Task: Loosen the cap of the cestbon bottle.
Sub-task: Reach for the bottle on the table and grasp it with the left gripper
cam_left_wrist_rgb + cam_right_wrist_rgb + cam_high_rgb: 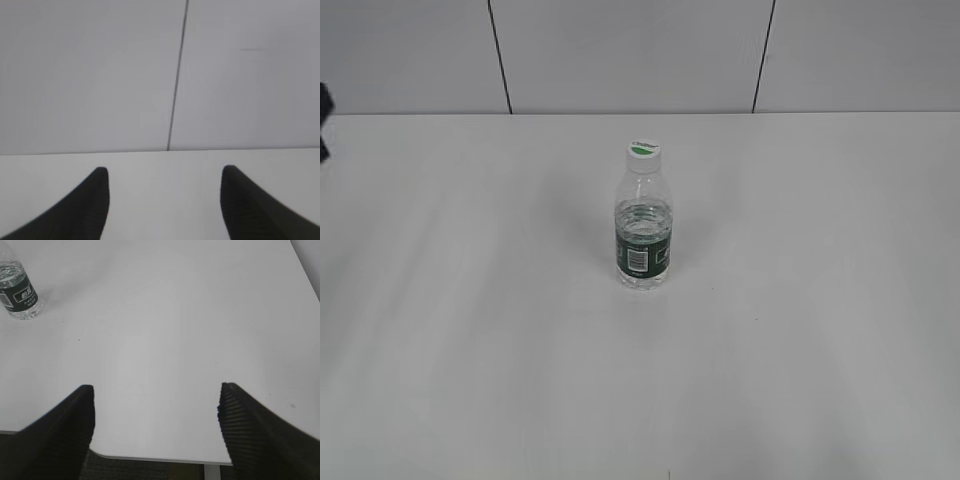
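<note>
The cestbon bottle (644, 235) stands upright near the middle of the white table, clear with a dark green label and a white barcode patch. Its white cap (643, 151) with a green leaf mark sits on the neck. In the right wrist view the bottle's lower part (19, 292) shows at the far upper left, its cap cut off by the frame edge. My right gripper (156, 390) is open and empty above the table's near edge, far from the bottle. My left gripper (164, 172) is open and empty, facing the wall; the bottle is out of its view.
The white table (470, 300) runs back to a grey panelled wall (630, 50) with dark seams. A dark object (324, 120) shows at the far left edge. The table's near edge and dark floor (150, 467) show in the right wrist view.
</note>
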Robot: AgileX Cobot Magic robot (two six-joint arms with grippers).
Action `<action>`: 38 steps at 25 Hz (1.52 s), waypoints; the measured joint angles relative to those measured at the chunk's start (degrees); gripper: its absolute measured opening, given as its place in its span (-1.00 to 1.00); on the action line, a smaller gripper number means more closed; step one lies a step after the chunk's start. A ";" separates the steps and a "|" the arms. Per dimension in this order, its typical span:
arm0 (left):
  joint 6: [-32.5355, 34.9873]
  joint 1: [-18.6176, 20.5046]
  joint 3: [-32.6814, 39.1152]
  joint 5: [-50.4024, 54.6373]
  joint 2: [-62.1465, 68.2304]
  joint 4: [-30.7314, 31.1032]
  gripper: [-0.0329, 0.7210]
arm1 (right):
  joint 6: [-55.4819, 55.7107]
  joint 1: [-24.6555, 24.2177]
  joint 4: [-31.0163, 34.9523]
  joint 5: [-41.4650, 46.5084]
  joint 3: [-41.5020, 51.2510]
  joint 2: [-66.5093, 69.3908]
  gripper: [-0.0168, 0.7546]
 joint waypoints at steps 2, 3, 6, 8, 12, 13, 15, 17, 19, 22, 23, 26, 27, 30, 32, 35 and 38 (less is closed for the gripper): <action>-4.75 0.06 -0.18 -6.28 6.15 5.99 0.24 | 0.00 0.00 0.00 0.00 0.00 0.00 0.57; -6.95 0.20 -0.49 -7.88 9.30 9.27 0.24 | 0.00 0.00 0.00 0.00 0.00 0.00 0.57; -13.31 2.06 -2.45 -12.42 16.72 20.94 0.24 | 0.00 0.00 0.00 0.00 0.00 0.00 0.57; -17.97 4.13 -4.93 -15.19 20.56 30.73 0.24 | 0.00 0.00 0.00 0.00 0.00 0.00 0.57; -23.02 8.20 -9.96 -20.02 27.05 44.18 0.24 | 0.00 0.00 0.00 0.00 0.00 0.00 0.57; -23.37 8.84 -11.30 -20.82 28.55 46.40 0.24 | 0.00 0.00 0.00 0.00 0.00 0.00 0.57; -23.72 9.29 -14.20 -22.24 31.19 52.03 0.24 | 0.00 0.00 0.00 0.00 0.00 0.00 0.57; -23.16 9.35 -16.96 -23.72 34.24 57.59 0.24 | 0.00 0.00 0.00 0.00 0.00 0.00 0.57; -21.61 9.35 -19.94 -25.18 36.95 62.78 0.24 | 0.00 0.00 0.00 0.00 0.00 0.00 0.57; -20.80 9.35 -23.33 -28.26 40.81 65.80 0.24 | 0.00 0.00 0.00 0.00 0.00 0.00 0.57; -20.80 9.35 -24.12 -29.02 42.07 66.09 0.24 | 0.00 0.00 0.00 0.00 0.00 0.00 0.57; -20.80 8.27 -26.65 -29.48 45.69 67.13 0.31 | 0.00 0.00 0.00 0.00 0.00 0.00 0.57; -20.80 7.47 -27.42 -29.48 46.96 67.87 0.37 | 0.00 0.00 0.00 0.00 0.00 0.00 0.57; -20.80 4.54 -29.94 -29.57 50.19 69.70 0.56 | 0.00 0.00 0.00 0.00 0.00 0.00 0.57; -20.80 2.53 -31.92 -29.63 51.98 69.75 0.61 | 0.00 0.00 0.00 0.00 0.00 0.00 0.57; -20.80 -0.17 -34.64 -29.80 54.01 69.75 0.63 | 0.00 0.00 0.00 0.00 0.00 0.00 0.57; -20.80 -3.10 -36.68 -29.50 55.60 69.75 0.63 | 0.00 0.00 0.00 0.00 0.00 0.00 0.57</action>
